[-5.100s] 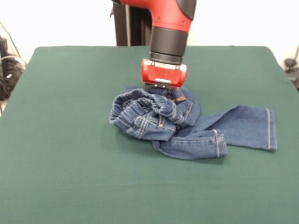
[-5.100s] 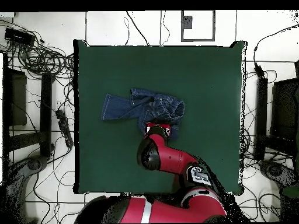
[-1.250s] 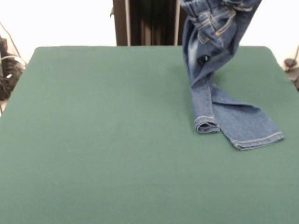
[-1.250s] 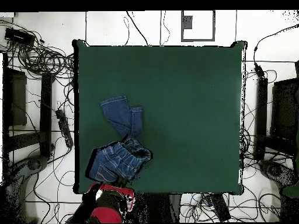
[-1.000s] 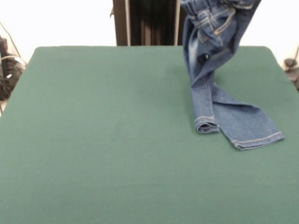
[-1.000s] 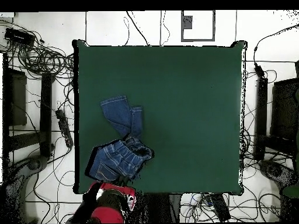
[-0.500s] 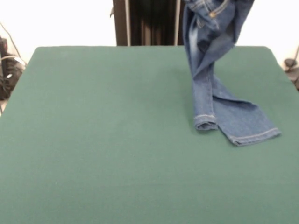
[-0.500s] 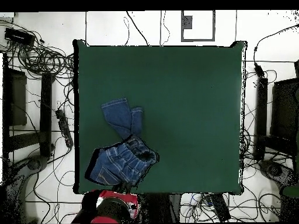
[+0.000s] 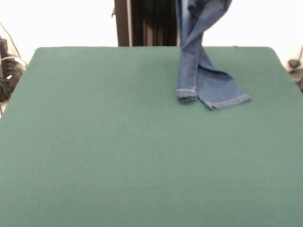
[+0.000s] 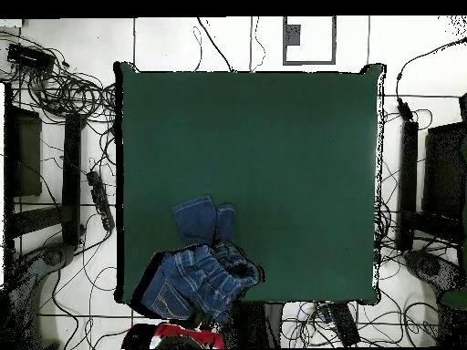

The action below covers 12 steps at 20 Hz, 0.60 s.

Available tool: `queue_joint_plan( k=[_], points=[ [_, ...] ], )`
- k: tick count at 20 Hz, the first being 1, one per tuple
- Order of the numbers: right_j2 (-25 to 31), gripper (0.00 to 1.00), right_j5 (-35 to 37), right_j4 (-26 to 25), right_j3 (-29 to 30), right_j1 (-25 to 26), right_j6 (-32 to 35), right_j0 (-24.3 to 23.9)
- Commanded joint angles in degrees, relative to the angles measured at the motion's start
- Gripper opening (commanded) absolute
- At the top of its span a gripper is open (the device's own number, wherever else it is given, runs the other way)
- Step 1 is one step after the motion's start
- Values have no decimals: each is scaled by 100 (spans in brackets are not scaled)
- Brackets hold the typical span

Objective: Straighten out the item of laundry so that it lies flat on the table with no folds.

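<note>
The laundry is a pair of blue jeans, hanging from above the front view's top edge. Only its two leg ends rest on the dark green table, at the far right. In the overhead view the bunched waist hangs over the table's bottom left edge, with the leg cuffs lying just above it. My gripper shows only as a red housing at the bottom edge, beside the waist. It is shut on the raised jeans, and the grip point is hidden.
The green table spreads wide to the right of the jeans and above them in the overhead view. Cables and dark equipment lie on the floor around the table, beyond its edges.
The jeans have been lifted higher and pulled toward the robot's side. The leg ends have slid across the table, and less cloth now rests on it.
</note>
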Motion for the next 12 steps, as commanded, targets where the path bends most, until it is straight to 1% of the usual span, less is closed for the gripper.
queue_joint_plan(
  k=[1,4,8,12],
  points=[
    [-231,0,1510,-232,-1041,-408,1169,-56],
    [-128,0,1911,-322,-1341,-457,1017,-229],
    [57,0,2113,-359,-1527,-445,852,-503],
    [217,0,1960,-410,-1437,-452,827,-621]
  ],
)
